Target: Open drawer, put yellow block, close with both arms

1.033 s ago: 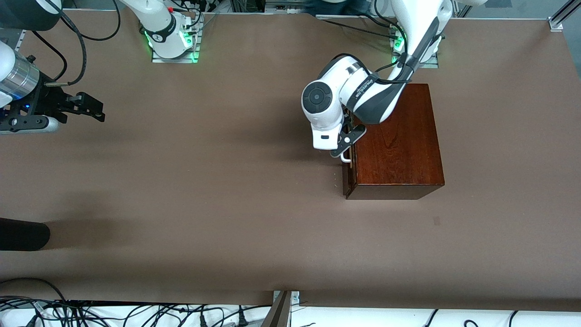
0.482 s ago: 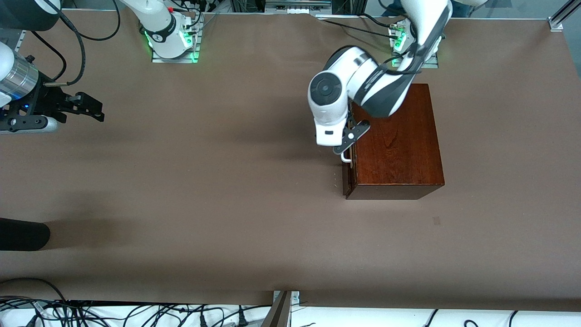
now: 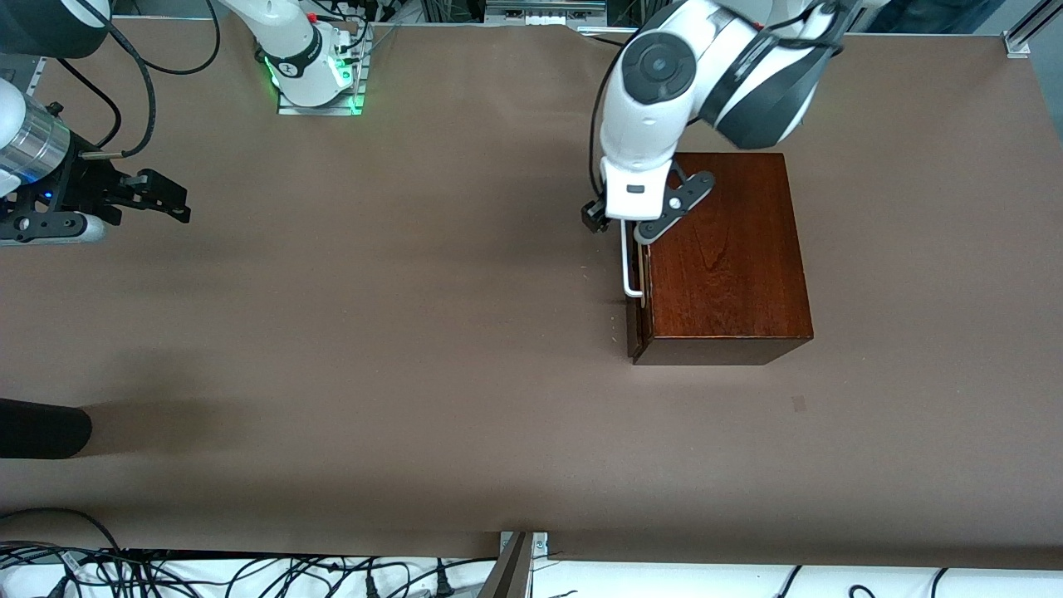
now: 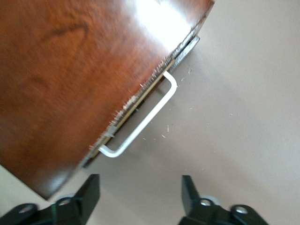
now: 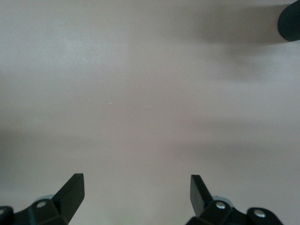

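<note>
The dark mahogany box (image 3: 722,257) stands toward the left arm's end of the table. Its drawer front (image 3: 638,328) sits almost flush, with a thin gap along the edge. The white bar handle (image 3: 627,266) (image 4: 145,122) is free, with nothing gripping it. My left gripper (image 3: 614,221) (image 4: 139,192) hangs open above the end of the handle nearest the arm bases, and nothing lies between its fingers (image 4: 89,190). My right gripper (image 3: 170,199) (image 5: 137,190) waits open over bare table at the right arm's end. The yellow block is out of view.
A black rounded object (image 3: 41,428) (image 5: 289,21) pokes in at the table edge toward the right arm's end. Cables (image 3: 208,573) lie along the edge nearest the front camera. The arm bases (image 3: 320,79) stand along the edge farthest from that camera.
My left gripper has opened and risen toward the arm bases. The drawer front has not moved. The right arm has stayed still.
</note>
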